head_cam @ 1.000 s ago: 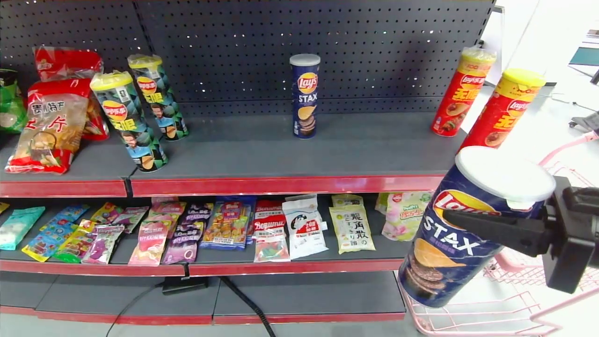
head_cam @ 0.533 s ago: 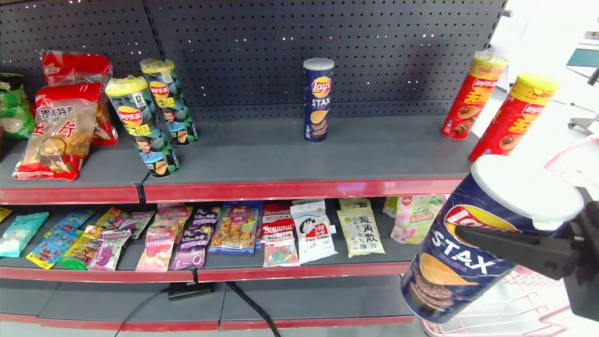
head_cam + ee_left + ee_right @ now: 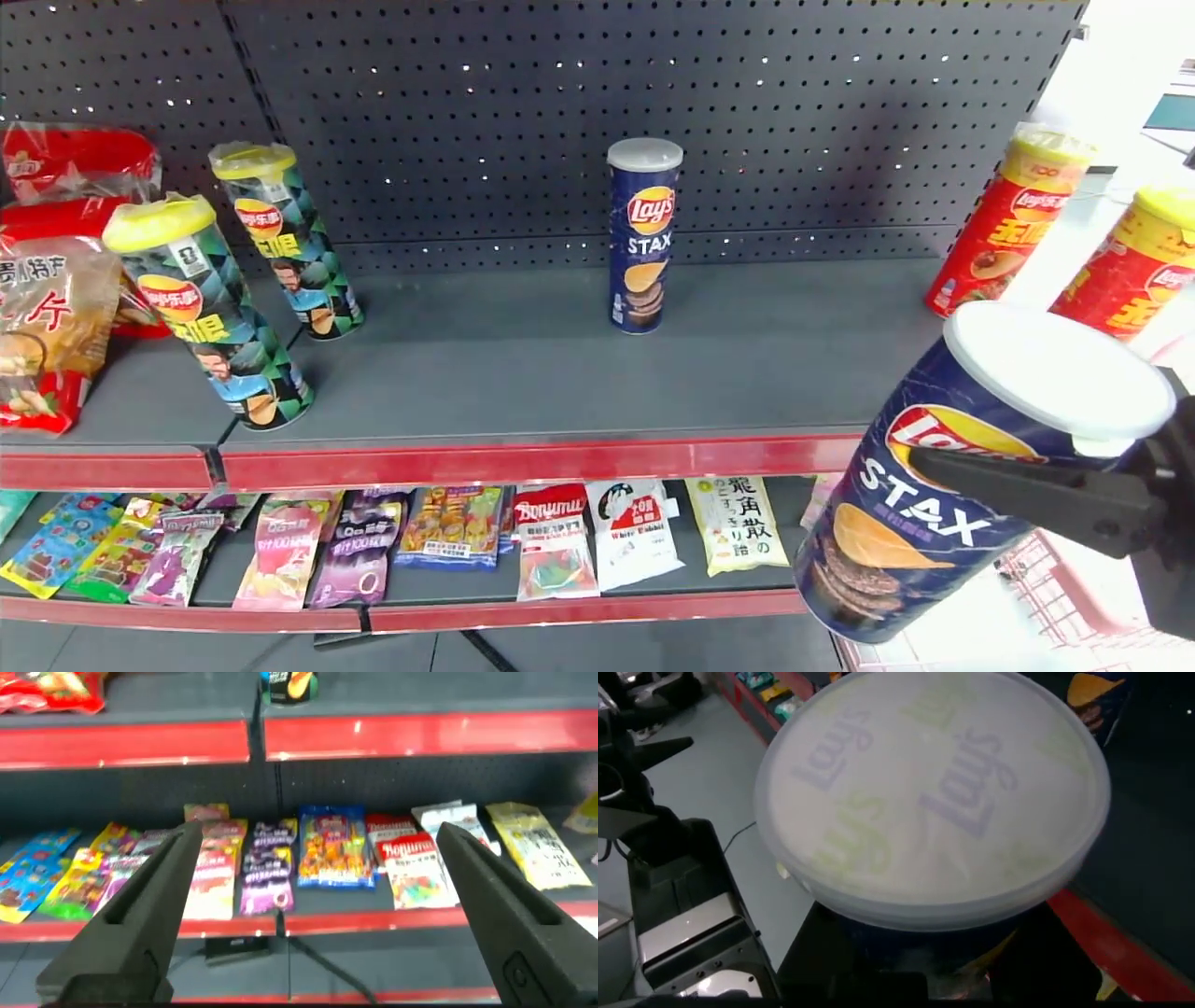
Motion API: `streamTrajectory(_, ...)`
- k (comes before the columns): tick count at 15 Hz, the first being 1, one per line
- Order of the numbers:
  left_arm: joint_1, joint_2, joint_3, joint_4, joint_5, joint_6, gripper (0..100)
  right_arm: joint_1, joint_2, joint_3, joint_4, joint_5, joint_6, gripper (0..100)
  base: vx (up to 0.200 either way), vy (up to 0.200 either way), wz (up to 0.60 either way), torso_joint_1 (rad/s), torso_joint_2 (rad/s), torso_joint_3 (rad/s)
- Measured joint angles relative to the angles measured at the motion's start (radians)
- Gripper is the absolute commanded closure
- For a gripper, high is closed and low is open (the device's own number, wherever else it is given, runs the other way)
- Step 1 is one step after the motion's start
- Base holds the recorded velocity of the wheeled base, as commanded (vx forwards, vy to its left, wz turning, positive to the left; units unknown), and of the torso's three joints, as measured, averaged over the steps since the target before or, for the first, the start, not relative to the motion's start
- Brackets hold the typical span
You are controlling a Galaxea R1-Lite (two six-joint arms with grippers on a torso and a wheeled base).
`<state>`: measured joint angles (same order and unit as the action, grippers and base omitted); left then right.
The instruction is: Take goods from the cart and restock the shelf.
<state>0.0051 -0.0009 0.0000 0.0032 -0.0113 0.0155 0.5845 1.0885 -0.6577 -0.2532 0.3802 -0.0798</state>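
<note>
Head view: the right gripper point(image 3: 971, 467), fingers clamped on a tilted blue chip can point(image 3: 896, 532), holds it before the shelf point(image 3: 560, 462) and above the pink cart point(image 3: 1055, 597). A matching can point(image 3: 643, 238) stands upright on the shelf. Left wrist view: the left gripper point(image 3: 318, 840), fingers wide apart, faces snack packets point(image 3: 411, 859). Right wrist view: the held can's white lid point(image 3: 934, 793) sits close to the camera.

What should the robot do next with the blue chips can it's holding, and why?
Probably lift the blue can, shut in the right gripper, up and leftward onto the top shelf. It hangs low off the shelf's right end, while bare shelf lies beside the matching can standing there.
</note>
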Motion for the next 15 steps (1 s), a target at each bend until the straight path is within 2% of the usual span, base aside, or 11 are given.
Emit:
streamTrajectory(4, 0.000, 0.000, 0.000, 0.000, -0.001, -0.002, 0, -0.004, 0.003, -0.002, -0.016, -0.003, 0.004, 100, 0.000, 0.000, 0.00, 0.000, 0.00, 0.000)
streamTrajectory(9, 0.000, 0.000, 0.000, 0.000, -0.001, -0.003, 0, -0.003, 0.004, -0.002, -0.018, -0.001, 0.005, 100, 0.200, 0.000, 0.00, -0.006, 0.00, 0.008)
streamTrajectory(15, -0.001, 0.000, 0.000, 0.000, -0.001, -0.009, 0, -0.003, 0.009, -0.005, -0.020, -0.003, 0.001, 100, 0.000, 0.000, 0.00, 0.000, 0.00, 0.000)
